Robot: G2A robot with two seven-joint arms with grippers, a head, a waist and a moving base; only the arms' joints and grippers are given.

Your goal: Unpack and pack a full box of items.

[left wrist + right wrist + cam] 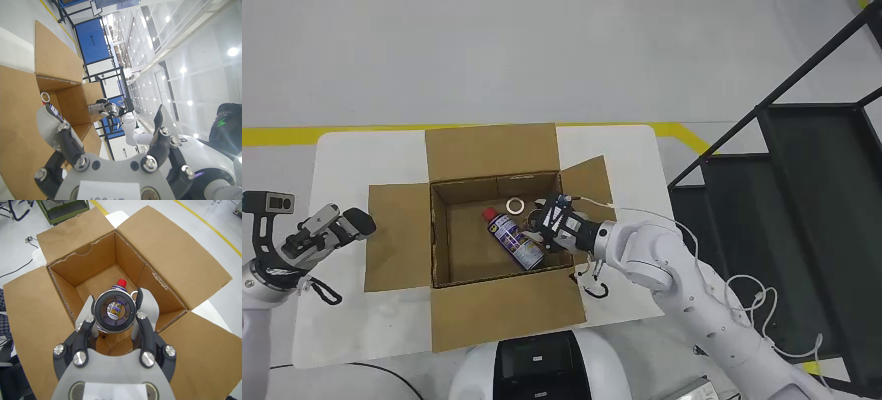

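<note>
The cardboard box [440, 240] sits in the middle of the white table [352, 170] with all four flaps folded out flat; the near flap [507, 310] reaches almost to the table's near edge.

Left of the box, over the table's left side and beyond the left flap, hangs the left gripper [364, 222]. Its fingers [47, 121] are spread wide apart and there is nothing between them.

On the right side of the box, the right gripper [554, 222] comes in over the right flap and hangs in the opening close to the right wall. It is clamped on a hollow metal cylinder [98, 311] with a dark rim, one finger pressed against each side. The cylinder is held clear of the box floor, with its open bore pointing down into the box, to the right of the spray can's far half.

The spray can lies on its side on the box floor at a slant, with its base toward the near right and its red cap [122, 282] toward the far left.

Just beyond the can, a pale roll of tape [513, 206] lies flat on the floor against the far wall of the box. I cannot tell whether it touches the can.

Past the far flap, a yellow line [342, 132] runs across the grey floor. Black stair steps [802, 180] stand off to the right of the table.
</note>
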